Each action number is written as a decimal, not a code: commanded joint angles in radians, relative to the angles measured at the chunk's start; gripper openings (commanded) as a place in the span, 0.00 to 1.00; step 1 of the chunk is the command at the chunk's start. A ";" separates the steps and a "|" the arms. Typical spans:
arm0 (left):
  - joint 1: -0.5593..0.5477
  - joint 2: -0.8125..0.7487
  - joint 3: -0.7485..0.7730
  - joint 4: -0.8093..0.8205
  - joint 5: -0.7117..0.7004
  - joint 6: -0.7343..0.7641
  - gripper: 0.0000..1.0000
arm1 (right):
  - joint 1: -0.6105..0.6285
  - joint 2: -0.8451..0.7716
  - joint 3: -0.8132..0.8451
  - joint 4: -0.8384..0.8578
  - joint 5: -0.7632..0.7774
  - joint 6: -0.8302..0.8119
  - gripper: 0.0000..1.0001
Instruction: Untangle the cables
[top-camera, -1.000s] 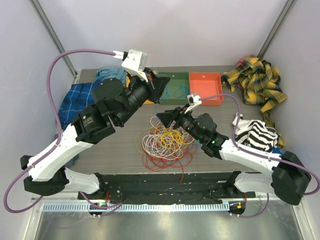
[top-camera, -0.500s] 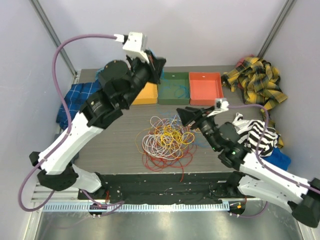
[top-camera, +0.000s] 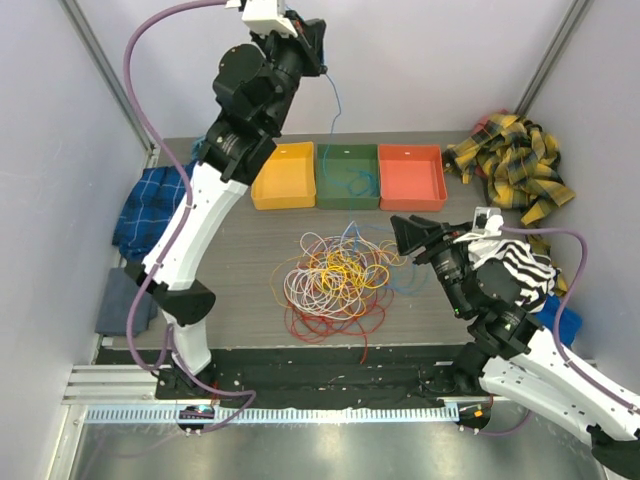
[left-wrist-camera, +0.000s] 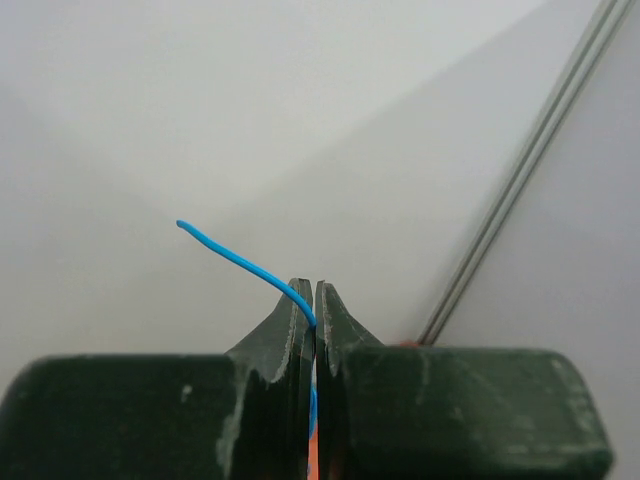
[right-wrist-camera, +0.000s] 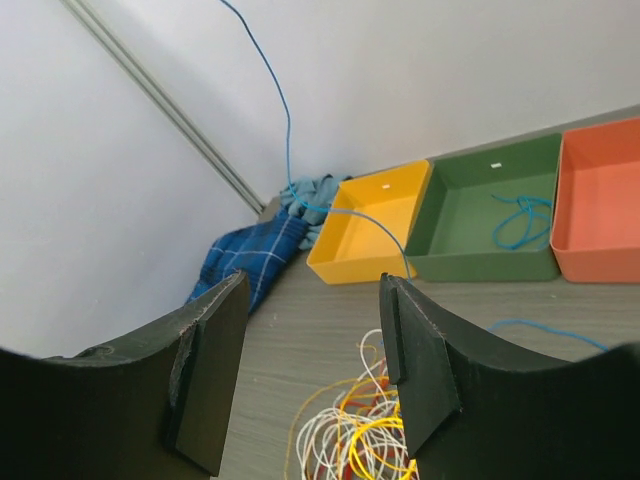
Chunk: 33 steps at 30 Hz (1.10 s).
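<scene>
– How are the 2 end effectors held?
– The left end effector (left-wrist-camera: 315, 300) is raised high over the bench (top-camera: 230, 280) and is clamped on a blue cable (top-camera: 337, 102). The right end effector (right-wrist-camera: 312, 370) is held spread apart, with nothing gripped.
– Where are the cables found?
– The tangle of cables (top-camera: 335, 280) is heaped mid-bench, near the green bin (top-camera: 347, 190). The blue cable is trailed down toward it.

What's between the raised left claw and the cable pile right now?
The blue cable, hanging from the left claw down toward the pile; the top view shows it.
</scene>
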 joint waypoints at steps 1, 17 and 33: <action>0.047 0.055 -0.014 0.265 0.019 0.044 0.00 | 0.003 -0.041 -0.007 -0.060 0.021 -0.006 0.62; -0.312 -0.114 -0.313 0.456 -0.006 0.636 0.00 | 0.002 -0.106 -0.061 -0.145 0.017 -0.012 0.62; -0.313 -0.102 -0.225 0.323 -0.166 0.572 0.00 | 0.002 0.091 -0.144 -0.097 0.023 0.168 0.64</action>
